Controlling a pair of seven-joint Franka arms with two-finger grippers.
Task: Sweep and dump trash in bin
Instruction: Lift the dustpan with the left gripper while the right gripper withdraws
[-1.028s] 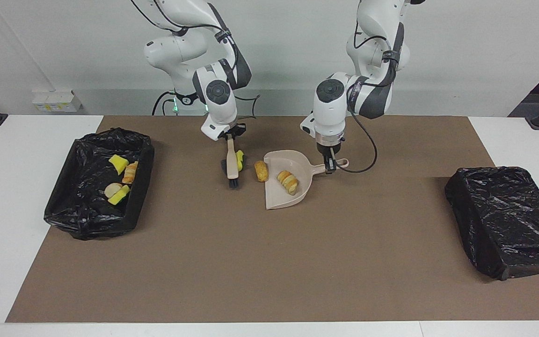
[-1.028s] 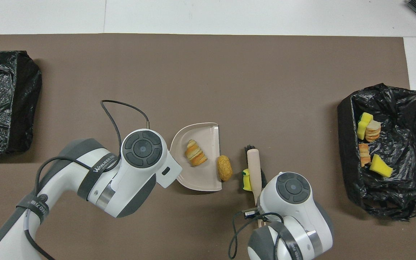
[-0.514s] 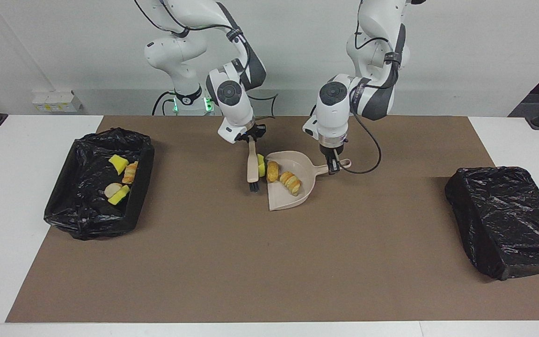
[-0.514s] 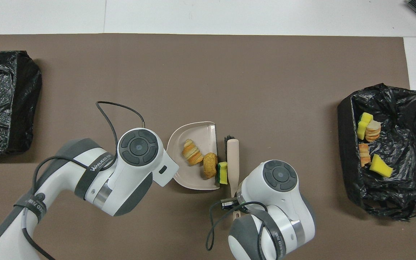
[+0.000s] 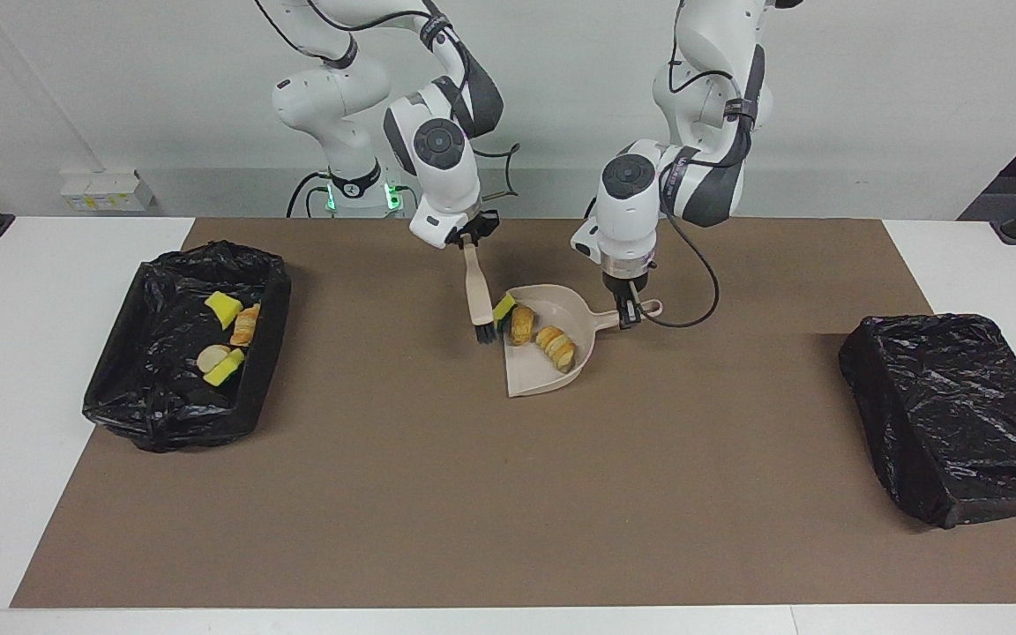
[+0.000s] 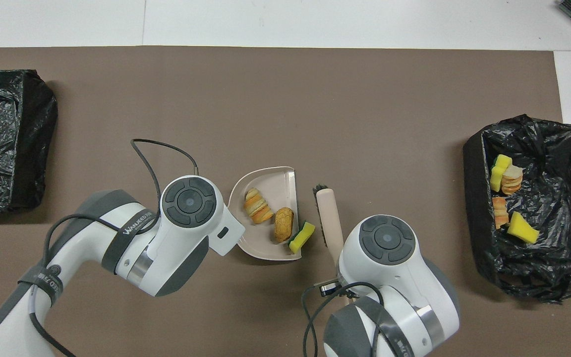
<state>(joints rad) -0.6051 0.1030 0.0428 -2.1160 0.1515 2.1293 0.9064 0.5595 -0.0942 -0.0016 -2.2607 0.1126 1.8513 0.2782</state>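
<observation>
Beige plastic dustpan (image 5: 546,366): my left gripper (image 5: 624,310) clamps its handle.
Brush (image 5: 478,297): right gripper (image 5: 466,238) grips it, bristles at the pan's three o'clock.

Facing view: high, well back, across the surface (image 5: 473,494), looking toward the robots at the top. Overhead view: high above the robots' own end, looking forward and steeply down. Half a turn apart; shared by both: brown mat (image 6: 285,99), dustpan (image 5: 536,375), both black bins.
</observation>
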